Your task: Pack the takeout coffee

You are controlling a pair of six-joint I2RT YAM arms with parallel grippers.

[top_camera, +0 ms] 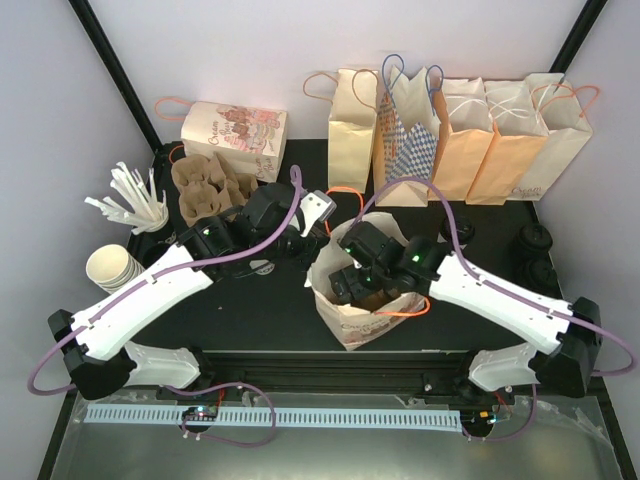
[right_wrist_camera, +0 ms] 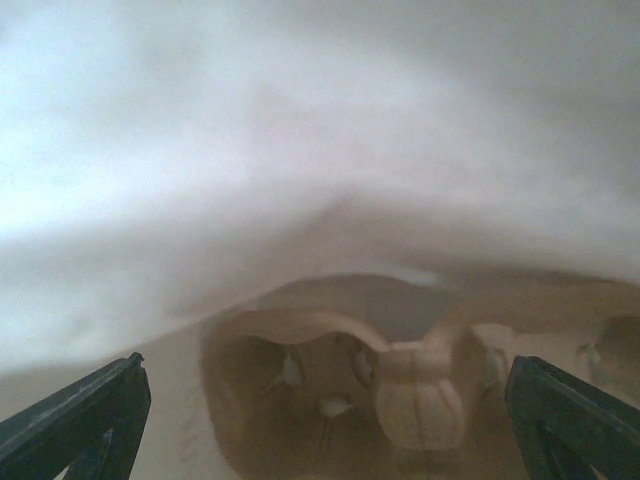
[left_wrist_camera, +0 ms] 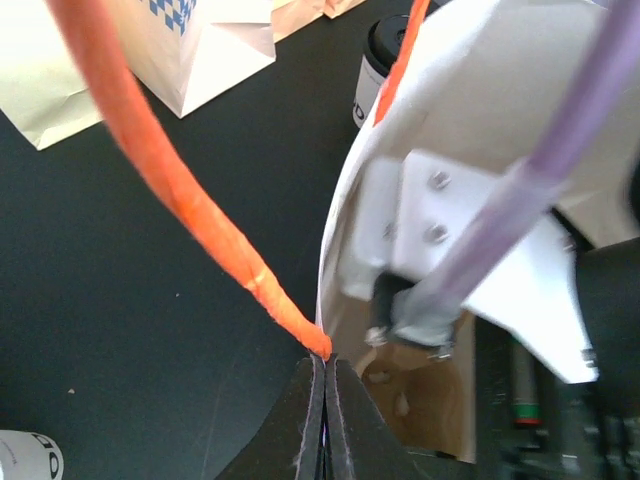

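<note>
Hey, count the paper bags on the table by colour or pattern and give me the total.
Cream bags: 2
Peach bags: 2
Blue-checked bag: 1
Pink-printed bags: 2
Total: 7

The top view looks steeply down from high behind the arms (top_camera: 150, 290), far enough back to take in the whole black surface (top_camera: 250, 310). The left wrist view looks past its tool (left_wrist_camera: 326, 365), low over the surface, toward the open paper bag (left_wrist_camera: 430, 400). The right wrist view sits inside that bag, its wall blurred by nearness. All three views share the bag.
</note>
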